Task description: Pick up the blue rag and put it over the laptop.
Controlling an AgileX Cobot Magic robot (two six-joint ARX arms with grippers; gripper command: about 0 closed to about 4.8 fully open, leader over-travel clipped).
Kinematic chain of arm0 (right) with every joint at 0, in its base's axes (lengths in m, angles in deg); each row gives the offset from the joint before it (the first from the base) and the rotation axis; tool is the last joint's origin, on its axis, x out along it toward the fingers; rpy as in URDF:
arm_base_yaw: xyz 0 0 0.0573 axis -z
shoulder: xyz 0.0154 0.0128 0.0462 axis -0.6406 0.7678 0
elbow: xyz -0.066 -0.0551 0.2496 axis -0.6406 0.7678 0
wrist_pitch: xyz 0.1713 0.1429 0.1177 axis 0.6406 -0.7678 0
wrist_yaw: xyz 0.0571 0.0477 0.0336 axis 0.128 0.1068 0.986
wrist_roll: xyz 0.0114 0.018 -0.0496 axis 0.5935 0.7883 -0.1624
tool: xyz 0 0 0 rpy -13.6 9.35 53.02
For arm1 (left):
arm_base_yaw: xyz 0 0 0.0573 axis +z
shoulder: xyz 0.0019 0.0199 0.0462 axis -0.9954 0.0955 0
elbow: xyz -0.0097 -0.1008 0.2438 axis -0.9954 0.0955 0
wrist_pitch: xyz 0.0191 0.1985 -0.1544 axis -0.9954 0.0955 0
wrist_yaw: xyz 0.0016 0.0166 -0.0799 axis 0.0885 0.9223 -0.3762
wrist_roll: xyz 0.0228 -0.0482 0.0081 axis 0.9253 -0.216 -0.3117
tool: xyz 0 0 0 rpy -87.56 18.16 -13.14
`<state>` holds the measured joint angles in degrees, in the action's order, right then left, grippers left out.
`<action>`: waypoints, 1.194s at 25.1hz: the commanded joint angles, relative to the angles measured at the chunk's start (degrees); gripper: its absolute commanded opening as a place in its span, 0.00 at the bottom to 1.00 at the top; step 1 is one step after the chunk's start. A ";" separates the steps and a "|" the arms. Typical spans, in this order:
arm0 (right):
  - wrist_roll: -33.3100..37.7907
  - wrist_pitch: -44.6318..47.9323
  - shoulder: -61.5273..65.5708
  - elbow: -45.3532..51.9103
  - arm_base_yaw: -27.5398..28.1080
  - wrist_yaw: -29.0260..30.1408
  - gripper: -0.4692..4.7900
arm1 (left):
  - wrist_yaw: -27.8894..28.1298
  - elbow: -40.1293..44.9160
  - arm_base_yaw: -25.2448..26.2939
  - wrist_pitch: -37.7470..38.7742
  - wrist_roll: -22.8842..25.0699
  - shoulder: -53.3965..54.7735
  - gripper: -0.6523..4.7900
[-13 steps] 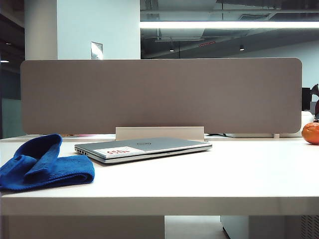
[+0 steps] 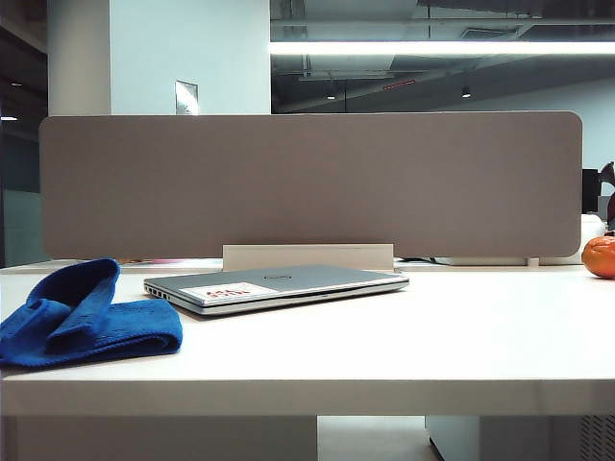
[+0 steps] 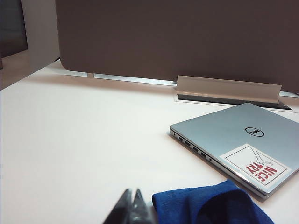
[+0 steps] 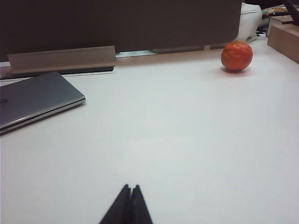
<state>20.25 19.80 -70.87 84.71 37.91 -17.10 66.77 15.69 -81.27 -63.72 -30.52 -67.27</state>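
Here we are at the start, and both my grippers sit low and back from the work: my left gripper (image 3: 135, 205) shows only its dark fingers (image 3: 125, 207) pressed together at the bottom edge of its wrist view, holding nothing, and my right gripper (image 4: 131, 203) shows the same closed black wedge at the bottom centre of its own view, also empty. Neither appears in the exterior view at all. The blue rag (image 2: 85, 317) lies at the lower left of the exterior frame, bunched and folded on itself, thick and fuzzy with a rolled lip rising at its far end; it looks soft enough to sag once lifted, so I judge I should pinch a raised fold rather than a flat patch. In my left wrist view the rag (image 3: 212, 205) sits just beside my closed fingers, which makes the left arm the natural one for the pickup. The laptop (image 2: 277, 286) rests shut and flat on the white desk (image 2: 432, 336), just right of the rag near the frame's middle, with a smooth silver-grey lid, a small round logo and a white sticker (image 2: 229, 291) with red lettering. Behind it stands a broad taupe partition panel (image 2: 307, 182) with rounded corners. Far right, an orange (image 2: 600, 256), dimpled and glossy, sits well apart from everything. Nothing is draped yet; the lid is bare.
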 commanded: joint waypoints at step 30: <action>17.49 1.09 -0.13 0.28 -0.15 47.89 0.09 | -0.15 -0.20 0.07 -0.13 -0.04 0.04 0.11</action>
<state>37.10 19.89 -70.87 84.71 37.80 30.13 66.79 15.69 -81.27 -63.33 -30.52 -67.29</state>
